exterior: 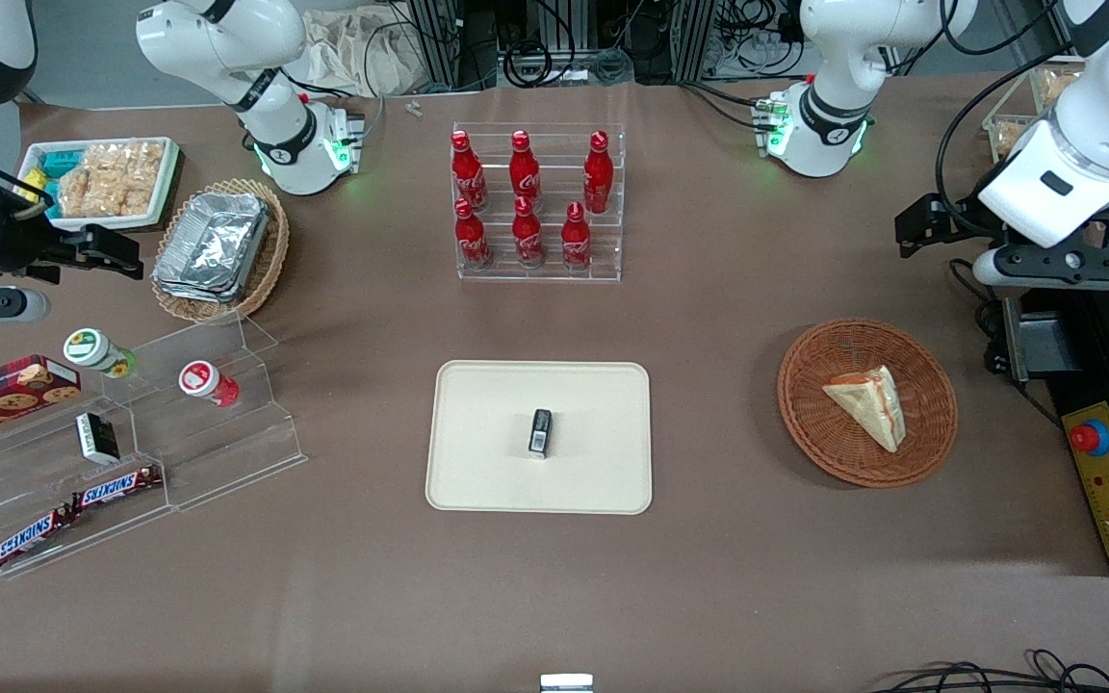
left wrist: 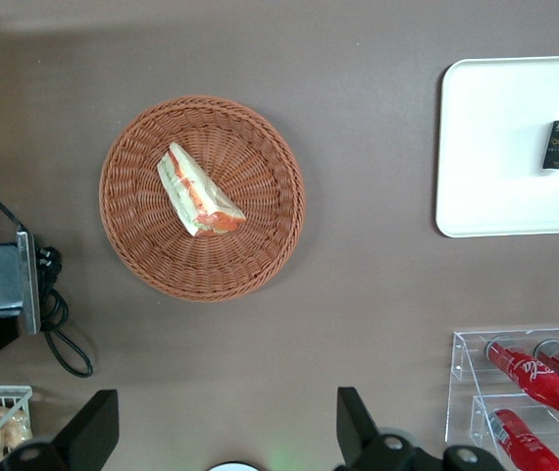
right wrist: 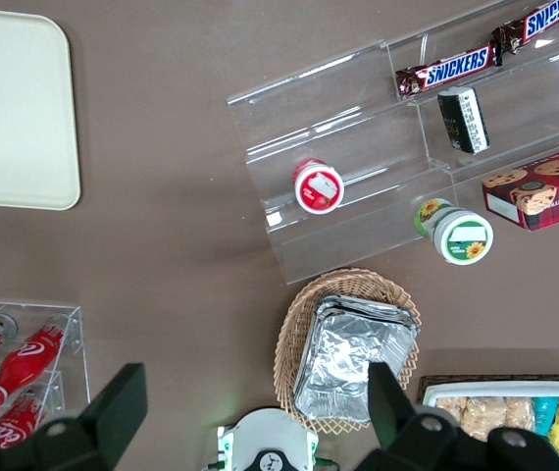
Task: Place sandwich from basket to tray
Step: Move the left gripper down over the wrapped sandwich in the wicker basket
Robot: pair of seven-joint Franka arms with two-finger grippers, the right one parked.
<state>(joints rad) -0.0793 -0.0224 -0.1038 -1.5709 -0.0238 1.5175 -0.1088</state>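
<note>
The sandwich (exterior: 868, 404) lies in the basket (exterior: 810, 421) on the bench (exterior: 728, 577). The tool (left wrist: 223, 432) hangs well above it with fingers (left wrist: 91, 432) spread wide, empty, farther from the front camera. The tray (exterior: 477, 481) holds a small black box (exterior: 540, 431).

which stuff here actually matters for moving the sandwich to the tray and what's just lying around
Job:
- triangular wrapped sandwich
- round reddish-brown wicker basket holding it
- flat cream rectangular tray
- left gripper, open, well above the table, nearer the basket than the bottle rack

Lying about:
- small black box on the tray
- red bottles in a clear rack
- foil trays
- Snickers bars
</note>
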